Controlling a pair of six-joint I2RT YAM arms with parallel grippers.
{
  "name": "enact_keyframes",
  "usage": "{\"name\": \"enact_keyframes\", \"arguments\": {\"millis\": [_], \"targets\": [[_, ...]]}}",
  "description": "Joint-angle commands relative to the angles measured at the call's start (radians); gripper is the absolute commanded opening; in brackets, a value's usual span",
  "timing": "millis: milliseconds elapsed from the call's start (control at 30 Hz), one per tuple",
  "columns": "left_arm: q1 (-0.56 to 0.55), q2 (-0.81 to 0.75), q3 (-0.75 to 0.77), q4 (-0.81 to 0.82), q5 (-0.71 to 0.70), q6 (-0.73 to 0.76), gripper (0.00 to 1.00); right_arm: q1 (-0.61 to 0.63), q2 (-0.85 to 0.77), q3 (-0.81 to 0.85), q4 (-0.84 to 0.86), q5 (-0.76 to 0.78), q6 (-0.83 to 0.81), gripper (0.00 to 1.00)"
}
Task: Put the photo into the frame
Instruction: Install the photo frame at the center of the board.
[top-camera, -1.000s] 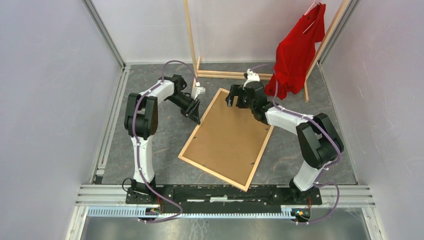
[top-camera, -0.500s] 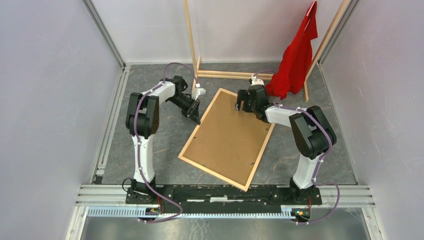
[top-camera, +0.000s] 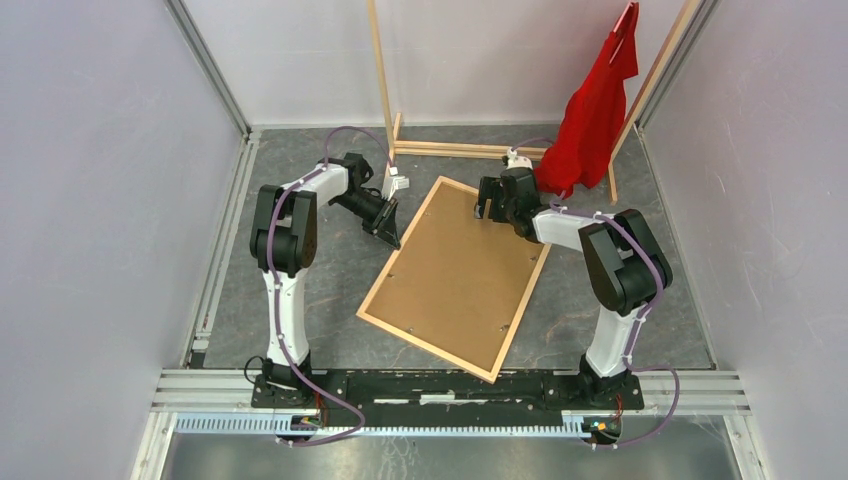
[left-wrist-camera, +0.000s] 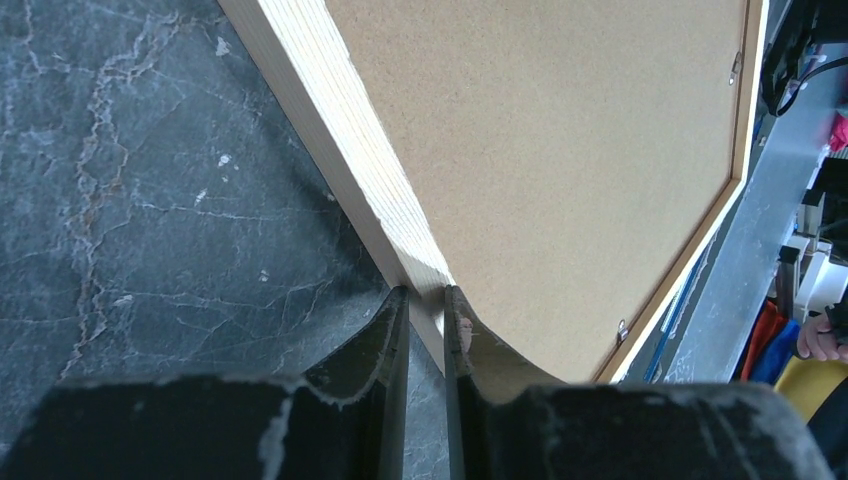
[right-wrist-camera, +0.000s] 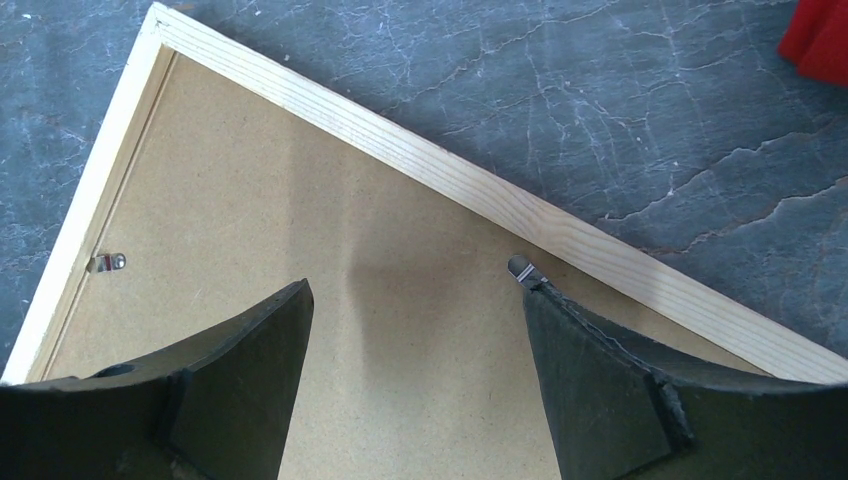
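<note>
The frame (top-camera: 426, 347) of light wood lies face down on the dark table, with the brown backing board (top-camera: 460, 275) set in it. The photo is hidden from view. My left gripper (top-camera: 392, 238) is shut on the frame's left rail (left-wrist-camera: 340, 130), one finger on each side of it (left-wrist-camera: 425, 295). My right gripper (top-camera: 487, 210) is open just above the backing board (right-wrist-camera: 300, 220) near the frame's far corner. Its right finger touches a small metal clip (right-wrist-camera: 520, 268) beside the far rail (right-wrist-camera: 480, 190).
A tall wooden clothes rack (top-camera: 380, 70) with a red shirt (top-camera: 595, 100) stands at the back, close behind my right arm. Another metal clip (right-wrist-camera: 105, 262) sits on the frame's left rail. Walls enclose three sides; an aluminium rail (top-camera: 450, 385) runs along the near edge.
My right gripper has come down and moved slightly right onto the board's far corner. The red shirt has swung back and hangs narrower. The left arm and frame have not moved.
</note>
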Motion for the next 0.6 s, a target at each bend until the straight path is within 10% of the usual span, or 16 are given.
{"name": "enact_keyframes", "arguments": {"millis": [0, 567], "targets": [[-0.009, 0.007, -0.031, 0.023, -0.042, -0.012, 0.21, -0.008, 0.024, 0.035, 0.037, -0.014, 0.017, 0.84], [-0.009, 0.006, -0.038, 0.023, -0.037, -0.007, 0.17, -0.001, -0.031, 0.019, 0.044, -0.074, 0.050, 0.83]]}}
